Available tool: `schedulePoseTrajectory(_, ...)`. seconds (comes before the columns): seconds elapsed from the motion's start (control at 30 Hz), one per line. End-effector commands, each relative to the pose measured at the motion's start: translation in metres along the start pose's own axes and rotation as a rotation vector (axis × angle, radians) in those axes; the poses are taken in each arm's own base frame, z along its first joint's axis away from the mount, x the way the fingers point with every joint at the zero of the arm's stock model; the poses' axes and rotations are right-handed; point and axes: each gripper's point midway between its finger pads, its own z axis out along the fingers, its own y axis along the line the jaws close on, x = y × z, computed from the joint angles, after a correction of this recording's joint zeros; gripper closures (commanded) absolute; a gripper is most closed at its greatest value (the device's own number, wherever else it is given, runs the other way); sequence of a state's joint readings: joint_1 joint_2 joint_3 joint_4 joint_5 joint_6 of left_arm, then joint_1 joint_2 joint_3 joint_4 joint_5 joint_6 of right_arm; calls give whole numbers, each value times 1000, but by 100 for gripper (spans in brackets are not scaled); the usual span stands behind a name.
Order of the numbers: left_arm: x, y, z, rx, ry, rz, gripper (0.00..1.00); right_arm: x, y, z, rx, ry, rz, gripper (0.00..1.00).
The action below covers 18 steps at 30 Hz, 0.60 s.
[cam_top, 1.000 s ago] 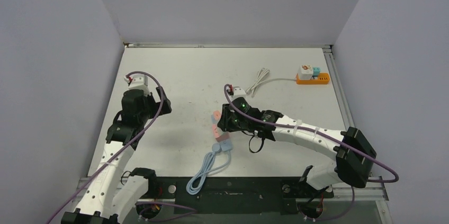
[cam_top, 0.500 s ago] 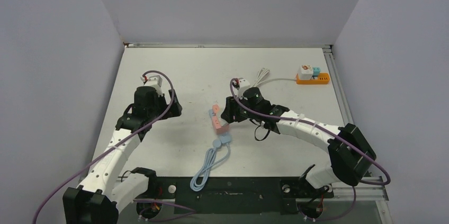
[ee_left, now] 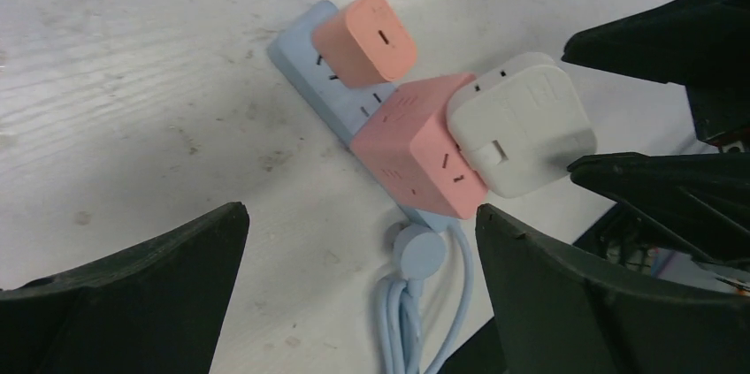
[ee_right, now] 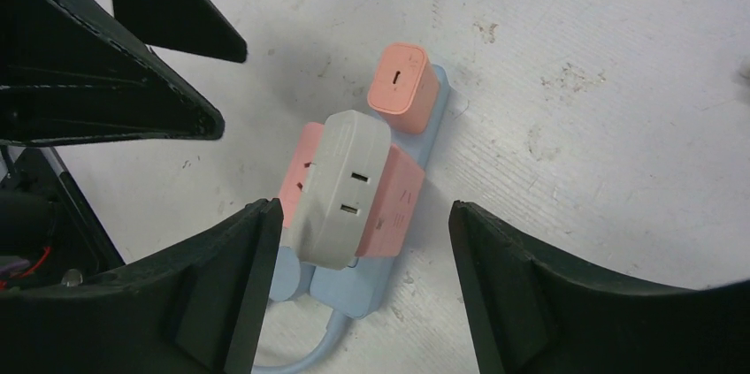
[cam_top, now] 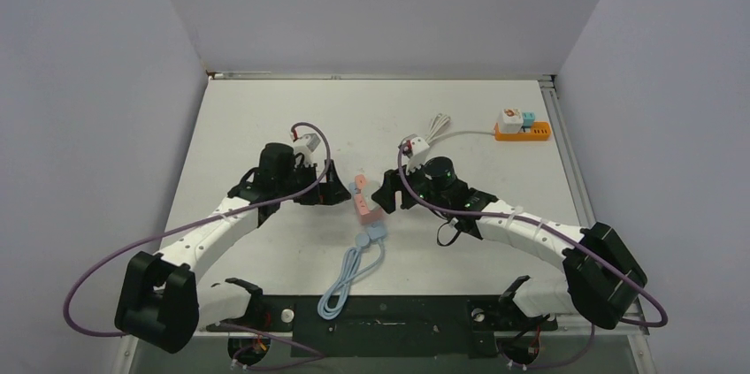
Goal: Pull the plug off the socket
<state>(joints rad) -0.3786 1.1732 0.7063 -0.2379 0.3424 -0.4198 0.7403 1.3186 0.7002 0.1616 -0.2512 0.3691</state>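
Two tools face each other across a pale blue power strip (ee_left: 299,54) that lies near the middle of the desk (cam_top: 265,118) in the top view. The left tool (cam_top: 334,193) sits just to the left of the strip and the right tool (cam_top: 386,198) just to its right. Neither touches it.

The left tool stands wide open, the right one only part open, and both hold nothing. In the left wrist view the dark fingers (ee_left: 133,294) spread across the bottom of the frame, with the strip lying beyond the gap. The right wrist view shows a narrower spread, its fingers (ee_right: 566,294) at the lower left and lower right.

Three things are plugged into the strip:
- A small salmon plug (ee_left: 364,38) stands upright at the end away from the cord, at the upper centre of the left wrist view.
- A pink cube adapter (ee_left: 416,148) sits just beside the salmon plug, toward the cord end.
- A white adapter (ee_left: 522,122) is seated on the cube, on the side turned toward the right tool.

The strip's light blue cord (ee_left: 400,325) leaves its lower end and runs in a loose bundle toward the bottom of the top view, near the arm bases.

Well apart, at the upper right of the desk, lies an orange power strip (cam_top: 522,133). A white cord (cam_top: 432,135) trails from it to the left.
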Motion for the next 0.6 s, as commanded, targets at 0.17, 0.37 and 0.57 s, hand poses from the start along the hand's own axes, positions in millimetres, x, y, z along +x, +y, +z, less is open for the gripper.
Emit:
schedulePoseTrajectory(0.17, 1, -56, 14, 318, 45, -67, 25, -21, 16, 1, -81, -89, 17, 35)
schedulePoseTrajectory(0.37, 16, -43, 27, 248, 123, -113, 33, -13, 21, 7, -112, -49, 27, 39)
schedulePoseTrajectory(0.57, 18, -36, 33, 207, 139, -141, 38, -11, 31, 9, -163, -38, 33, 41)
